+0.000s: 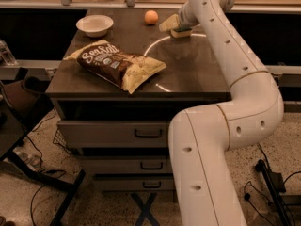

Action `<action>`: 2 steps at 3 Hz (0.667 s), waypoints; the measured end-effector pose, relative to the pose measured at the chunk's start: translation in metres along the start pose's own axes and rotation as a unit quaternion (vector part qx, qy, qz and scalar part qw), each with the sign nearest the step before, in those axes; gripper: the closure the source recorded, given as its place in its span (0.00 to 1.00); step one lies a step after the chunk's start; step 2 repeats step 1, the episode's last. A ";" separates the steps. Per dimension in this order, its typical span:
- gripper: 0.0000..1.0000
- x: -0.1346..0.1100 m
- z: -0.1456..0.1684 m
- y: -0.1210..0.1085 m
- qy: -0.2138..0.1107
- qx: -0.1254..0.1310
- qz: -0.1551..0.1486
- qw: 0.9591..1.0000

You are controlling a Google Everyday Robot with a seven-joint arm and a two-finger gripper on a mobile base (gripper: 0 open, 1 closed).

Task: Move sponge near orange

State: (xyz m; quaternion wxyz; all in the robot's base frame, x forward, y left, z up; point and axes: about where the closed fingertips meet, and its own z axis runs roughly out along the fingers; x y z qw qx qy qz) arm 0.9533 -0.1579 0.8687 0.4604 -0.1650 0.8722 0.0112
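The orange (pixel 151 17) is a small round fruit at the back of the dark table (pixel 188 74), near the middle. The sponge (pixel 181 32), pale yellow with a dark top, is to the right of the orange, about a hand's width away. It is low at the table surface; I cannot tell whether it rests on it. My gripper (pixel 172 24) reaches in from the right at the end of the long white arm. It is right at the sponge, over its left side, and partly hides it.
A large yellow-brown chip bag (pixel 118 65) lies on the table's front left. A white bowl (pixel 94 25) stands at the back left. Drawers (pixel 148 133) are below the tabletop. A counter edge (pixel 94 4) runs behind the table.
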 end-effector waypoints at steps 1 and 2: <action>0.00 0.000 0.000 0.000 0.000 0.000 0.000 1.000; 0.00 0.000 0.000 0.000 0.000 0.000 0.000 1.000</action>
